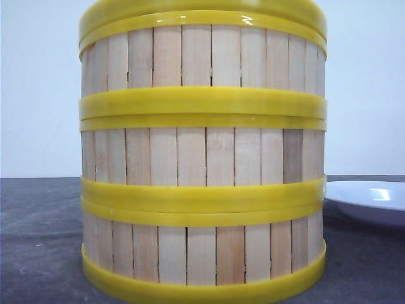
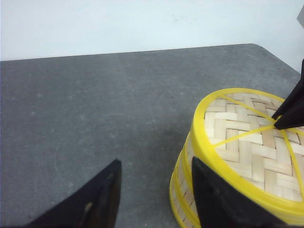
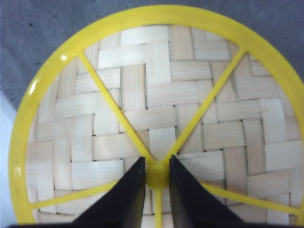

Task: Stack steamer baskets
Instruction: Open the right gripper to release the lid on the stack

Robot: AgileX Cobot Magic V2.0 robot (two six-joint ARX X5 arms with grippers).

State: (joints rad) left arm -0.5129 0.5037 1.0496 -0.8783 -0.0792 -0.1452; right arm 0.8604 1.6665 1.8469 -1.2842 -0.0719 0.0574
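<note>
Three steamer baskets stand stacked close to the camera in the front view: bottom (image 1: 202, 253), middle (image 1: 202, 158), top (image 1: 202, 63). A flat woven lid (image 3: 142, 95) with a yellow rim and spokes lies on top, and its rim (image 1: 202, 9) shows above the stack. My right gripper (image 3: 156, 172) is shut on the lid's small yellow centre knob (image 3: 156, 176). My left gripper (image 2: 156, 164) is open beside the stack (image 2: 183, 180). One finger hangs over the bare table and the other is in front of the lid's rim. Whether it touches I cannot tell.
A white plate (image 1: 373, 199) sits on the dark grey table (image 2: 95, 95) just right of the stack. The table's far edge meets a pale wall. The stack fills most of the front view and hides both arms there.
</note>
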